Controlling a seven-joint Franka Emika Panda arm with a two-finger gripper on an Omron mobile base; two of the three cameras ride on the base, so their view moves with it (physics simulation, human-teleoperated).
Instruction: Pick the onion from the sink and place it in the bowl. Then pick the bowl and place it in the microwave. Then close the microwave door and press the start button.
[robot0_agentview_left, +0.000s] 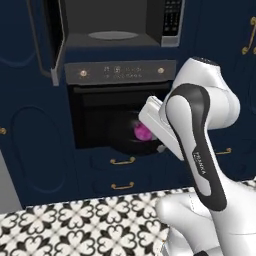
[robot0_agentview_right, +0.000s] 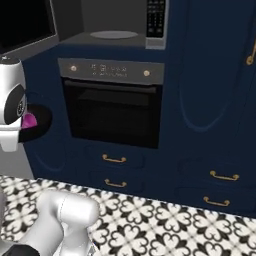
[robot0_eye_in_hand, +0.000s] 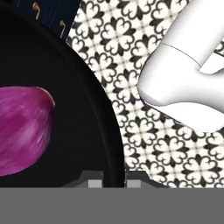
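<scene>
gripper (robot0_eye_in_hand: 107, 178) is clamped tight on the rim of the bowl (robot0_eye_in_hand: 65, 109), one fingertip either side of the edge; onion (robot0_eye_in_hand: 19, 129) sits inside it, a glossy magenta lump, way smaller than the wide shallow black bowl; the whole thing hangs in the air in front of the oven (robot0_agentview_left: 120, 75); the microwave (robot0_agentview_left: 112, 30) is higher up, door (robot0_agentview_left: 52, 40) swung open to the left, turntable (robot0_agentview_left: 113, 35) bare; so I'd guess the next move is up and forward into that cavity
</scene>
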